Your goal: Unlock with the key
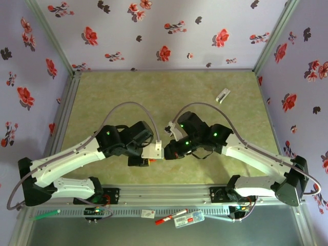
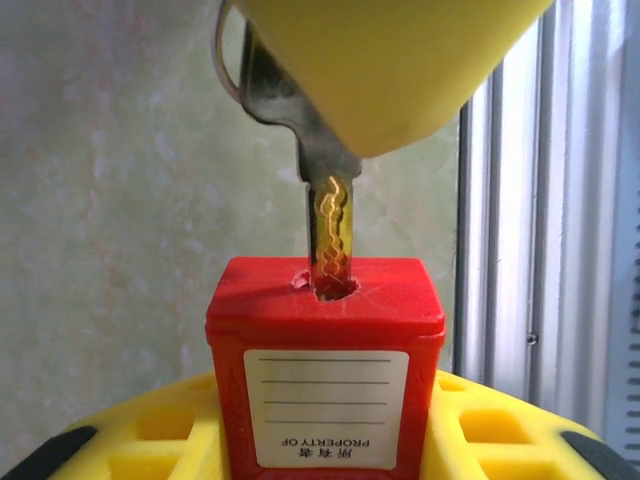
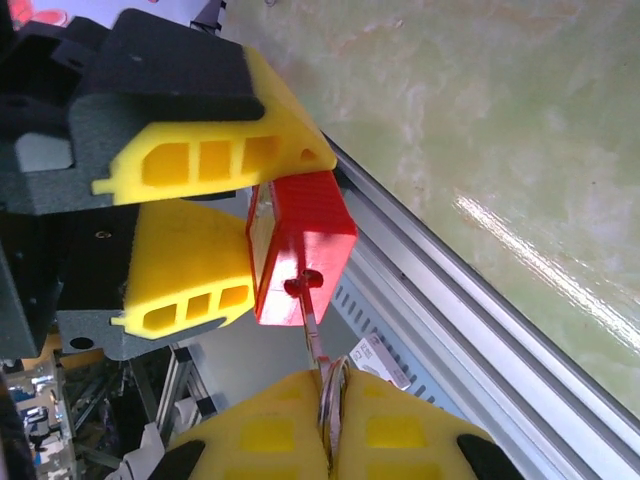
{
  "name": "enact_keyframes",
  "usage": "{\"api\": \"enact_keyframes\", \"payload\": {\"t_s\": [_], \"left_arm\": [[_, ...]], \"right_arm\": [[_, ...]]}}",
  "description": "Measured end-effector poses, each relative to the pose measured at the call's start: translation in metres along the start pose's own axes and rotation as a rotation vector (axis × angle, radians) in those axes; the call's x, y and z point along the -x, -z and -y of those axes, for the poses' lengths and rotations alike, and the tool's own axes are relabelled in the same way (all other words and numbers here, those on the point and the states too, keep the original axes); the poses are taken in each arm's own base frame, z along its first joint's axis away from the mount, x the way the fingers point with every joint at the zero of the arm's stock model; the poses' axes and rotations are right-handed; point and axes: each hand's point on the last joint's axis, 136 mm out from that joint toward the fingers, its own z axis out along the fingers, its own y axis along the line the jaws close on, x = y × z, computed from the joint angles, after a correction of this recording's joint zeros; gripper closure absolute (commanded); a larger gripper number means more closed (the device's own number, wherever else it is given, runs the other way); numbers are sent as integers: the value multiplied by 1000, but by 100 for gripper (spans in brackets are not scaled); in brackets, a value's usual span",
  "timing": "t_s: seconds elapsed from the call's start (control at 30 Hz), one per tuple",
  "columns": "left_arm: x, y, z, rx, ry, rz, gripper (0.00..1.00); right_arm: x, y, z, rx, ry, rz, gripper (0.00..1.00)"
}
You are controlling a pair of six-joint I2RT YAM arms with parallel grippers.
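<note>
Green marbled bench point(image 1: 128, 97) and purple flowered walls point(image 1: 169, 31) surround your two arms, which meet near the front edge. Your key point(image 2: 331, 225) stands upright over the red padlock point(image 2: 325, 380), its blade tip entered into the keyhole point(image 2: 335, 287) on the lock's top face, most of the blade showing above it. In the right wrist view you see the key point(image 3: 312, 322) running from that keyhole down to its head and a thin ring point(image 3: 334, 385) between the yellow fingers.

Your right pincer point(image 3: 330, 425) is closed tight on the key's head. Your left pincer point(image 3: 280, 225) clamps the padlock point(image 3: 305, 250) by its body, one yellow finger point(image 3: 220, 160) on each side, with the white label point(image 2: 326, 408) facing its own camera.

From above, you find both pincers tip to tip, left point(image 1: 149, 152) and right point(image 1: 168, 152), just behind the metal rail point(image 1: 164, 193) at the bench's near edge. A small white clip point(image 1: 222, 95) lies well apart, toward the far right of the bench
</note>
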Motion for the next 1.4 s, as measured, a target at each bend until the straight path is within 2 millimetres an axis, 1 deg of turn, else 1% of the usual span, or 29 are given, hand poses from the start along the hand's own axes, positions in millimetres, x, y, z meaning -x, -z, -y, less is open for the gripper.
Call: {"api": "enact_keyframes", "payload": {"t_s": [0.17, 0.2, 0.33, 0.6, 0.7, 0.77, 0.87, 1.0, 1.17, 1.4], "left_arm": [[-5, 3, -1, 55, -48, -20, 100], [1, 4, -3, 67, -50, 4, 100], [9, 8, -8, 98, -20, 51, 100], [11, 7, -4, 75, 31, 65, 100], [11, 6, -6, 105, 16, 53, 100], [15, 2, -7, 146, -20, 53, 100], [14, -5, -10, 192, -40, 44, 100], [13, -7, -14, 222, -44, 37, 100], [14, -11, -27, 307, -75, 32, 100], [16, -28, -54, 506, -121, 52, 100]], "right_arm": [[2, -6, -1, 85, -49, 23, 100], [5, -7, -2, 101, -55, 37, 100], [11, -8, -4, 142, -82, 67, 100], [9, -6, -4, 135, -66, 61, 100], [10, -7, -3, 129, -73, 60, 100], [10, -9, 0, 121, -91, 57, 100], [11, -11, 6, 107, -134, 64, 100], [15, -11, 9, 113, -188, 91, 100], [25, -8, 15, 131, -308, 135, 100], [46, -2, 38, 210, -609, 237, 100]]}}
